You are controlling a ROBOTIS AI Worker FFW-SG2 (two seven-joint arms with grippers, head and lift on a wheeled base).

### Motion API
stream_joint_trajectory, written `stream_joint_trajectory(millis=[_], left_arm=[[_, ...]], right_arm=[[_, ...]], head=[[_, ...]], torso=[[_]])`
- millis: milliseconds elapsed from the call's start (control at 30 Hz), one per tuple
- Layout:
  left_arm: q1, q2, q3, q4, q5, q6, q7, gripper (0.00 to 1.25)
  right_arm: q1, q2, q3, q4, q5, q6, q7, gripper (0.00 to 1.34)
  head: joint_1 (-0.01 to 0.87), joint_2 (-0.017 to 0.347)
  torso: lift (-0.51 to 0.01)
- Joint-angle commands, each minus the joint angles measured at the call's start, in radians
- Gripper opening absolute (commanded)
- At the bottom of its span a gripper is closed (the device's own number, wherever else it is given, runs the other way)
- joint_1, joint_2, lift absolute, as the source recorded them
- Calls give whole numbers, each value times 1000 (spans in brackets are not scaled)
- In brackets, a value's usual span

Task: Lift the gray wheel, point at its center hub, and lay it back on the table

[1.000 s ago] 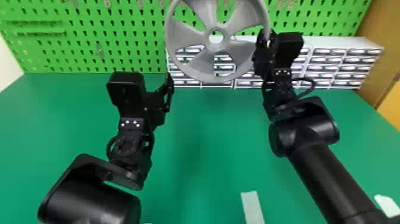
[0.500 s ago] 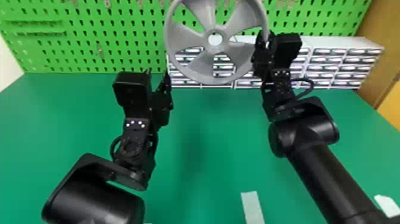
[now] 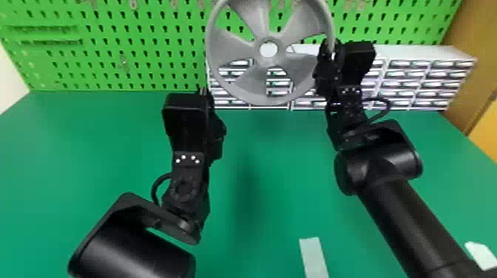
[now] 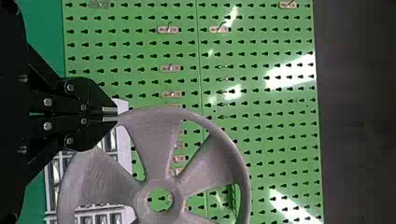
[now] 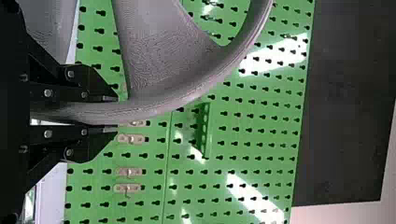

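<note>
Count: 1 gray wheel [image 3: 273,100], 5 spokes [image 3: 229,50], 1 center hub [image 3: 269,62]. 2 grippers, left [image 3: 204,91] and right [image 3: 329,50], one pair of jaws each. 2 arms. 1 green bench [image 3: 92,148], 2 pale pieces on it, one mid [image 3: 313,258], one right [image 3: 480,254]. 1 green pegboard [image 3: 111,79]. Drawers [image 3: 440,84]: many, too blurred for an exact number.

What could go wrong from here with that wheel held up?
The gray wheel might swing or slip onto the table, since only the right end effector grips it, at one side of the rim. The left end effector, its fingers closed, appears beside the rim; moving toward the hub, it could knock the wheel.
</note>
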Motion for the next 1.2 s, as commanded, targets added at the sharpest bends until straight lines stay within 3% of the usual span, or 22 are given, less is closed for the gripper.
stream_joint_trajectory(millis=[0, 333, 500, 1167], left_arm=[[-4, 10, -24, -1, 47, -1, 26, 106], [-66, 42, -106, 24, 185, -1, 93, 104], [-119, 58, -173, 83, 248, -54, 115, 104], [-273, 39, -224, 310, 274, -240, 128, 104]], right_arm=[[0, 0, -2, 0, 1, 0, -1, 172], [0, 1, 6, 1, 4, 5, -5, 172], [0, 1, 18, 1, 3, 5, -7, 172], [1, -2, 75, 1, -28, 11, -8, 172]], head=[[692, 48], [692, 48], [692, 48], [692, 48]], torso=[[-96], [-96], [-96], [-96]])
